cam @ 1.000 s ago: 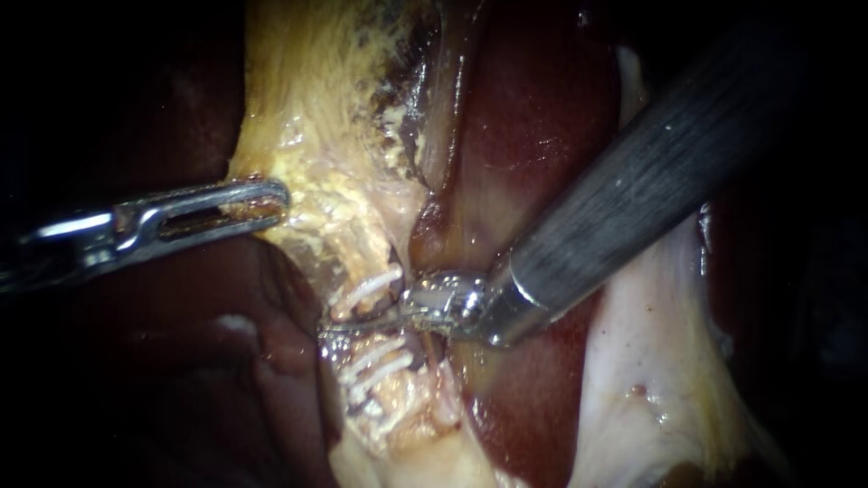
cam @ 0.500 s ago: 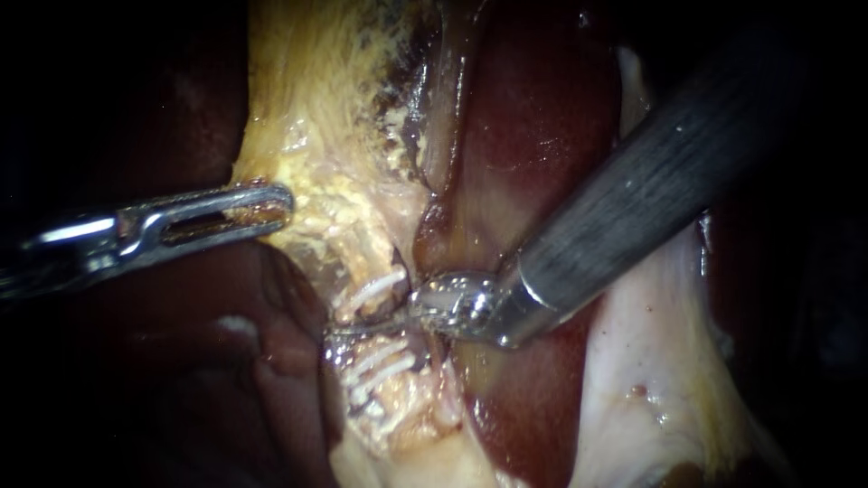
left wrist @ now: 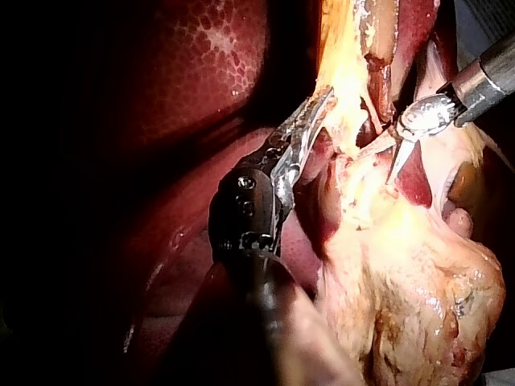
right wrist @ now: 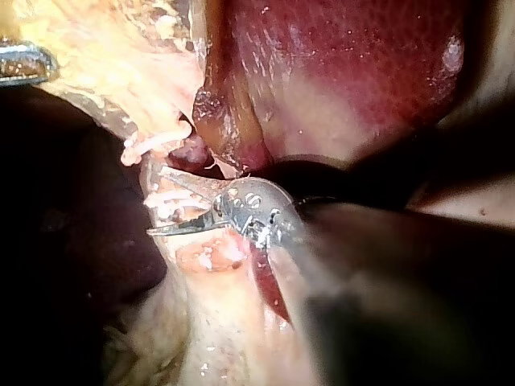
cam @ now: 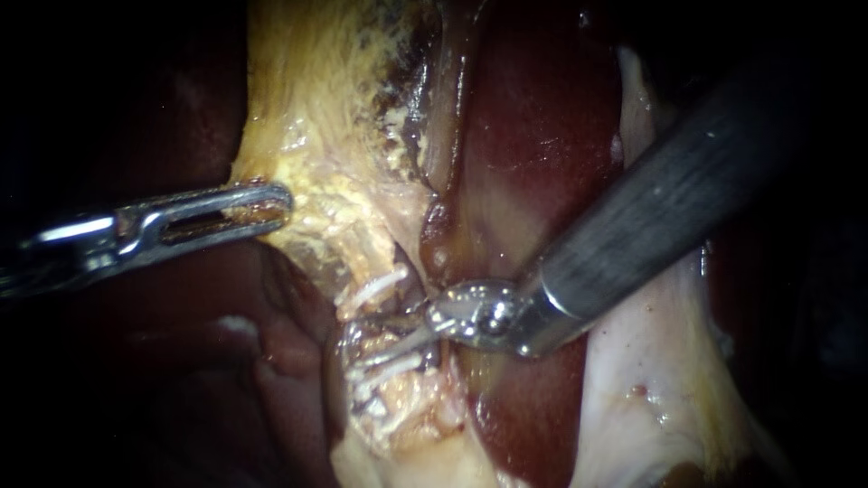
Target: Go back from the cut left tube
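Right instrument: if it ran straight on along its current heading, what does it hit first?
Most likely the clipped stump of the cut tube, which lies directly ahead of the right instrument. Depth is unclear, so it could pass just over it.

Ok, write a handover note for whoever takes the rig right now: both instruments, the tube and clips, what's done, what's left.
The left instrument has its jaws shut on the yellowish tissue, holding it aside.
The right instrument has its blades open, with the tips at the gap between the white clips on the left tube.
Done: the tube looks parted between the upper and lower clips.
Left: draw the right instrument back along its shaft, clear of the clips.
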You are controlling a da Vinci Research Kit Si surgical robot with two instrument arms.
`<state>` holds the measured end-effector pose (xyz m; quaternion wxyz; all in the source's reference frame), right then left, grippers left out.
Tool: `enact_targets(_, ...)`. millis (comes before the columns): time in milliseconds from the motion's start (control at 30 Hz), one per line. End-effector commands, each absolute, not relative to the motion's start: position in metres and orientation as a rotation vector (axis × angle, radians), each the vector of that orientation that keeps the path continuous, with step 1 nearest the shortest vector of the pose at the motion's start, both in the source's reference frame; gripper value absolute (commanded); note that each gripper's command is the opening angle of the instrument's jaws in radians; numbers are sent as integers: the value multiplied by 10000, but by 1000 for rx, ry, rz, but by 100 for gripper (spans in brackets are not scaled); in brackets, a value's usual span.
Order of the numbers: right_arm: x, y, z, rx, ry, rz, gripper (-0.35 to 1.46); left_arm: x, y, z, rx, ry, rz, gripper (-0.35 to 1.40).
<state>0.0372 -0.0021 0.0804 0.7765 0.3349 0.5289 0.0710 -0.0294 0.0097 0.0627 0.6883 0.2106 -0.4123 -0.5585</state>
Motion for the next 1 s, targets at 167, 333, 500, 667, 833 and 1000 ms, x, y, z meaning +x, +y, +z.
enact_targets(167,335,-8,783,592,1191,58,141,-293,99,630,474,-924,-1248,-35)
enact_targets(333,293,23,762,476,1205,18,143,-292,100,632,478,-924,-1245,-35)
enact_targets(500,265,54,741,371,1196,1,143,-291,102,635,478,-925,-1244,-35)
enact_targets(667,251,70,725,310,1178,1,143,-296,107,643,478,-925,-1244,-35)
enact_targets(833,248,69,722,298,1168,12,143,-314,115,660,473,-926,-1246,-35)
enact_targets(1000,248,68,721,298,1167,14,143,-335,112,679,466,-934,-1245,-35)
